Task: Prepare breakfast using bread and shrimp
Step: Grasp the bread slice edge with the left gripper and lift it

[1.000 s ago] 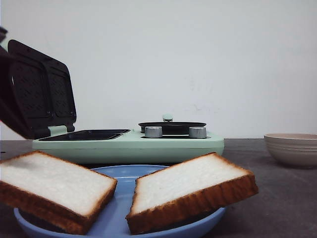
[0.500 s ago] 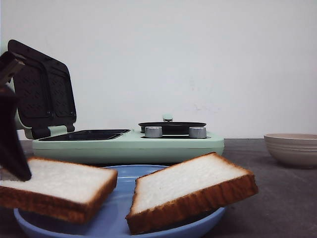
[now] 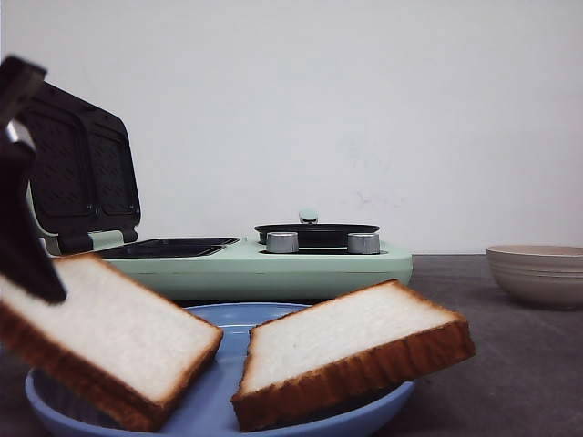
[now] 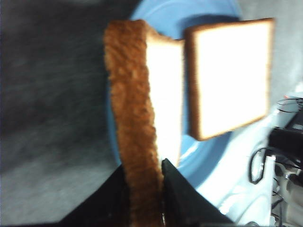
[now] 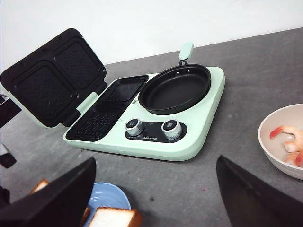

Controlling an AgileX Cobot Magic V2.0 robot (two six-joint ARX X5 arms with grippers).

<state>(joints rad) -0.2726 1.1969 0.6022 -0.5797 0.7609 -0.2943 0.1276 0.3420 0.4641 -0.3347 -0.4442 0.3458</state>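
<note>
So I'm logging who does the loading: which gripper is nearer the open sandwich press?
Left. The left gripper is shut on a bread slice lifted off the blue plate, just before the sandwich press. The right gripper hangs open, farther back.

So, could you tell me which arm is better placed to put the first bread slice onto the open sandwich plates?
The left. Its gripper is already shut on the left bread slice, tilting it up off the blue plate. The right gripper is open and holds nothing.
</note>
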